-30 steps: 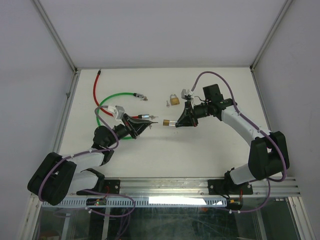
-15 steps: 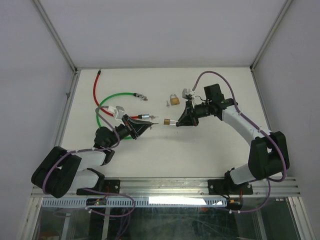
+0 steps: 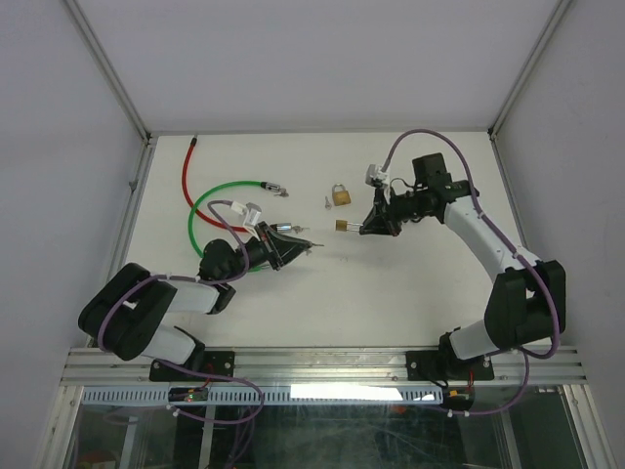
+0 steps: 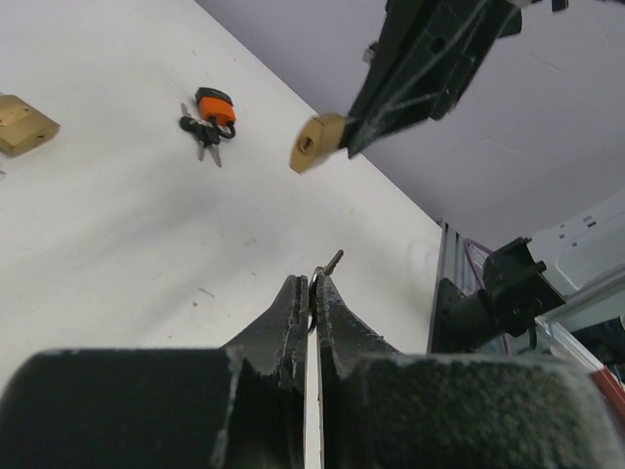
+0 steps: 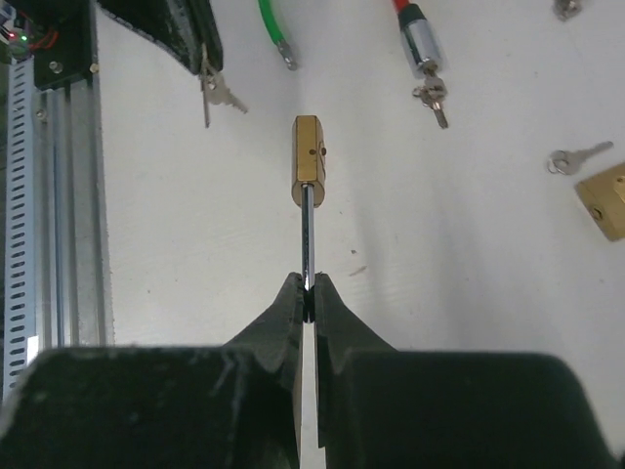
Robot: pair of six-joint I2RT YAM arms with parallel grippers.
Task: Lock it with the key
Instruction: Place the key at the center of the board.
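The left gripper [image 4: 312, 285] is pinched tight on the key [image 4: 332, 262], whose blade sticks out past its fingertips. The right gripper [image 5: 307, 289] is clamped just as narrowly on the shackle [image 5: 307, 230] of the padlock [image 5: 307, 161]. It holds the padlock in the air above the worktop [image 3: 410, 283], between the two grippers.

The padlock's long axis runs straight out from the right gripper toward the left one, so the keyhole [image 4: 305, 145] end faces the key. Key and padlock are near each other but apart, and they are not lined up. From above, the key tip sits left of the padlock and a little closer to the worktop's near edge. From the left wrist, the padlock hangs above the line the blade points along.

The coming move likely takes key and padlock further apart, to be set down and let go. A skewed approach would probably butt the blade against the brass face.
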